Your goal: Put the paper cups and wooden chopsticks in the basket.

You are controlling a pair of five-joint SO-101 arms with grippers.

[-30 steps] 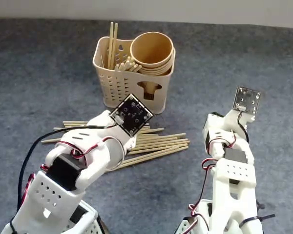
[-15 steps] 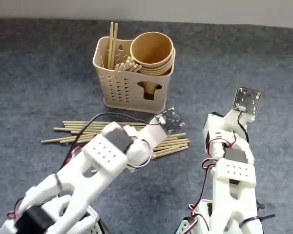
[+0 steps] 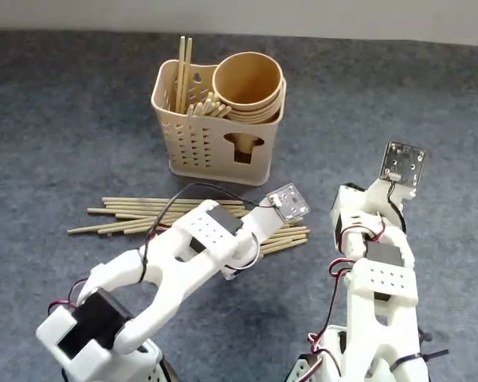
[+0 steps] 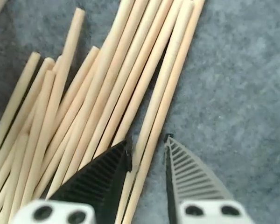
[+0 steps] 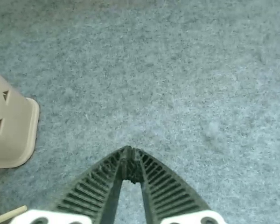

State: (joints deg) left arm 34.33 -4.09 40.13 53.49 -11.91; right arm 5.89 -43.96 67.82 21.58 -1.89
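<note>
- Wooden chopsticks (image 3: 143,211) are what I have left to deal with. In the high view a loose bundle of them lies flat on the grey bench (image 3: 64,127), just in front of the basket (image 3: 215,147).
- In the same view the paper cups (image 3: 248,79) sit nested inside the basket. A few sticks stand upright in it beside them. I judge the cups finished and the chopsticks only begun.
- Also from above, my left arm (image 3: 199,247) is stretched over the end of the bundle nearer the right arm (image 3: 374,263). The right arm stands off to the side over bare bench, well apart from the sticks.
- In the left wrist view the left tool (image 4: 148,142) is down at the pile with its jaws parted a modest way. They sit one on each side of the outermost stick or two at the pile's edge. It has not closed, so nothing is gripped yet.
- In the right wrist view the right tool (image 5: 129,156) has its jaws pressed together with nothing between them. It hangs above bare bench, with a corner of the basket off to one side.
- By my reckoning most of the chopsticks are yet to go in. The grasp I am lined up for is one of many pick-ups needed to finish.
</note>
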